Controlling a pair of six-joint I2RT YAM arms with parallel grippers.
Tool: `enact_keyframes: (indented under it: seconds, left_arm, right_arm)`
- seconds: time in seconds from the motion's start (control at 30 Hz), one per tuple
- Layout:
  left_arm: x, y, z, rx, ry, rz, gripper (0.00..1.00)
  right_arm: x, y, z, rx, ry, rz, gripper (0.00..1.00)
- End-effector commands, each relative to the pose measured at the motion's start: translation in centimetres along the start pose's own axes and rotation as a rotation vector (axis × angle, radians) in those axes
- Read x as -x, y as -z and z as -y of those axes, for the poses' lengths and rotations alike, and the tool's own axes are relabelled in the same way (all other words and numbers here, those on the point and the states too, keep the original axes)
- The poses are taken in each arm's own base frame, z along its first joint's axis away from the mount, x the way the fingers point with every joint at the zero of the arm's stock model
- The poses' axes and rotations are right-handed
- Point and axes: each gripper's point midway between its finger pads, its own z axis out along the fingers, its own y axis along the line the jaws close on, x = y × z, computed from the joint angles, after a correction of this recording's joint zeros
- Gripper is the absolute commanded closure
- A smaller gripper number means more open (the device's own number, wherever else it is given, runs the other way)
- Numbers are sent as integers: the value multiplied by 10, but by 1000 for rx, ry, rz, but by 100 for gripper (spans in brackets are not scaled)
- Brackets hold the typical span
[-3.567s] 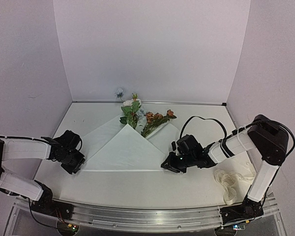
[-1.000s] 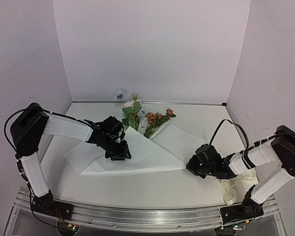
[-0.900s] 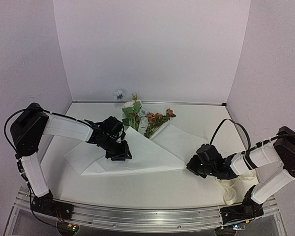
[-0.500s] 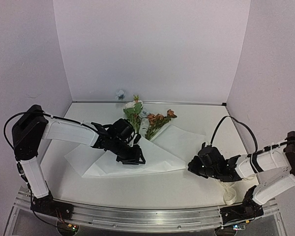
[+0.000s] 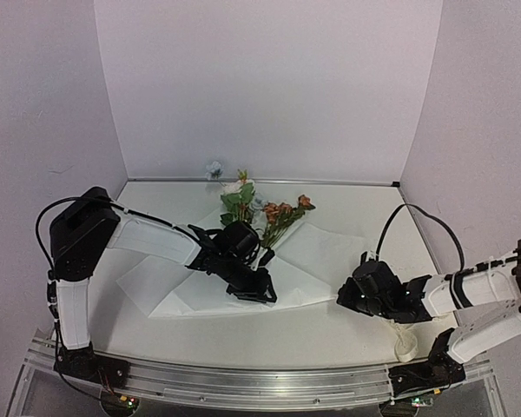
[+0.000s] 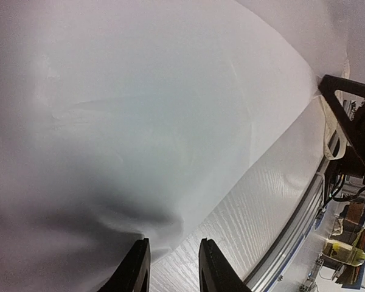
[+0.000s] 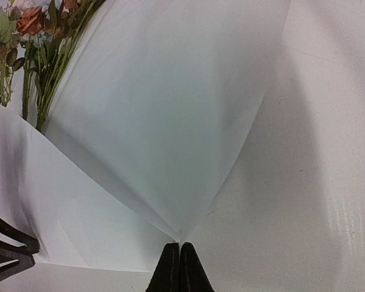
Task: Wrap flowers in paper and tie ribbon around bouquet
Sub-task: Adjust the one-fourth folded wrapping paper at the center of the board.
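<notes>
Worktop: white, with a faint wood-grain texture in the left wrist view. Pale lilac walls enclose it at the back and both sides. An aluminium rail runs along the near edge, with small lights near its ends.

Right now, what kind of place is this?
Probably a robot test cell: plain walls close in a white table, and the left arm and right arm stand on a metal rail.

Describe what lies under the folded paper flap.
Stems of the flowers run under the folded flap of the paper; blooms and leaves stick out beyond it. The covered stem ends cannot be seen.
</notes>
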Motion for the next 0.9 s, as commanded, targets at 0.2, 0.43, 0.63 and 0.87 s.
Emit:
enact_keyframes:
  seconds: [0.2,0.43,0.63,0.87]
  left_arm:
    - [7,-24,-8,72,-25,-15,71]
    - [3,-29,-19,115,1,-23,72]
    - [3,-33,-20,120,16,-19,73]
    - [3,-40,-23,148,40,-15,75]
  right_arm:
    - [13,26,-22,48,98,11,100]
    - [20,54,-85,187,273,-8,100]
    - [16,67,-139,306,371,-53,100]
    - [28,73,-160,329,375,-29,100]
